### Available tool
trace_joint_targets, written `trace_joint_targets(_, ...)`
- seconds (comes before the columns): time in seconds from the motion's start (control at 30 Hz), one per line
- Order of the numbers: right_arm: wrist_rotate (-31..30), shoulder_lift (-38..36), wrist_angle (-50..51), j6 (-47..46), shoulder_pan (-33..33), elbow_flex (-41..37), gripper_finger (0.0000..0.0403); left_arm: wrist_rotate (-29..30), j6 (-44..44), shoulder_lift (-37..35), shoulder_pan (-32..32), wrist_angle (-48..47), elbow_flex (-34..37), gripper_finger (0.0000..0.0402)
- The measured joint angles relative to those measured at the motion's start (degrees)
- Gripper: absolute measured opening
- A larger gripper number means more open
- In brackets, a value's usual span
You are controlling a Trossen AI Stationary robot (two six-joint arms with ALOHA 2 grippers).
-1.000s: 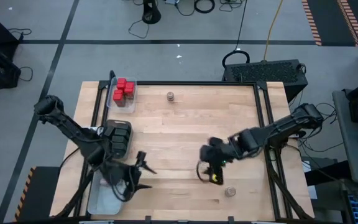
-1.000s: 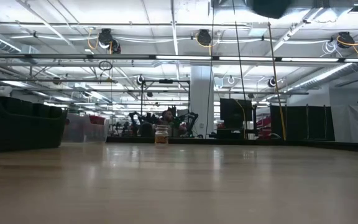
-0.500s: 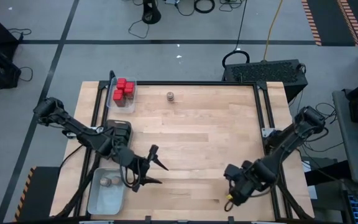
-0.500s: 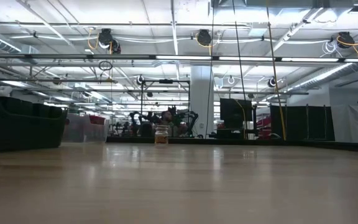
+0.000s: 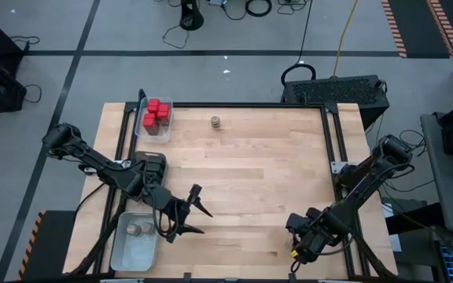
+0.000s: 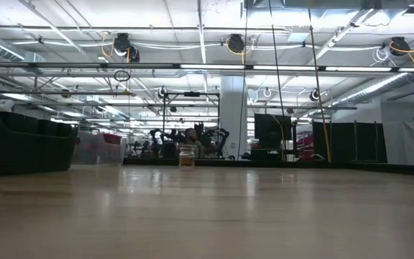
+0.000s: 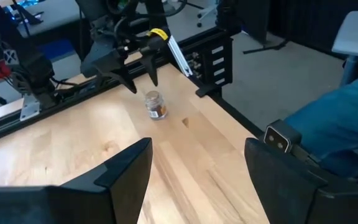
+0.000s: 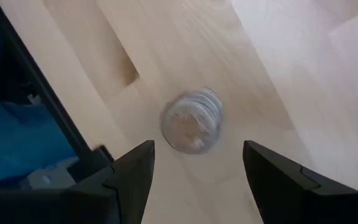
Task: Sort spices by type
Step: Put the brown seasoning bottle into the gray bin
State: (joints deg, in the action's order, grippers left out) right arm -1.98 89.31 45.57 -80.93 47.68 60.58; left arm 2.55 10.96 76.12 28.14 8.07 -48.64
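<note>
A short round jar (image 8: 191, 121) stands on the table close to its near right corner. My right gripper (image 8: 197, 165) hovers over it, open and pointing down, one finger on either side and above the lid. The left wrist view shows this jar (image 7: 156, 104) under those fingers. In the high view the right gripper (image 5: 296, 250) hides it. My left gripper (image 5: 201, 222) is open above bare wood at the near left and holds nothing. Red tins (image 5: 156, 112) fill a clear tray at the far left. Another jar (image 5: 216, 121) stands alone by the far edge. Two jars (image 5: 137, 229) lie in a pale tray.
A tray of dark tins (image 5: 152, 167) sits by the left edge, partly under my left arm. The pale tray (image 5: 124, 250) is at the near left corner. The black table frame (image 5: 333, 141) runs along the right edge. Blue cloth (image 7: 347, 124) shows beyond the near right corner.
My right gripper has swung from the middle of the table toward the near right corner and now stands over the jar there. My left gripper has moved from above the pale tray toward the table's right, uncovering the two jars in it.
</note>
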Motion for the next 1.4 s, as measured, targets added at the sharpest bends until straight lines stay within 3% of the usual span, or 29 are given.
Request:
trace_joint_targets(0.57,0.31,10.23,-5.47,3.61,-0.11,0.02,0.0226,-0.52,0.31,0.0,0.0,-0.98,0.0,0.0262)
trace_joint_targets(1.03,-2.63,10.54,-5.54,5.71,-1.69,0.09,0.0197,-0.5,0.26,-0.02,0.0,-1.01,0.0,0.0262)
trace_joint_targets(1.4,-2.55,10.47,-7.49,14.53,-4.66,2.16,0.0164,-0.5,0.11,-0.02,0.0,-1.06,0.0,0.0262)
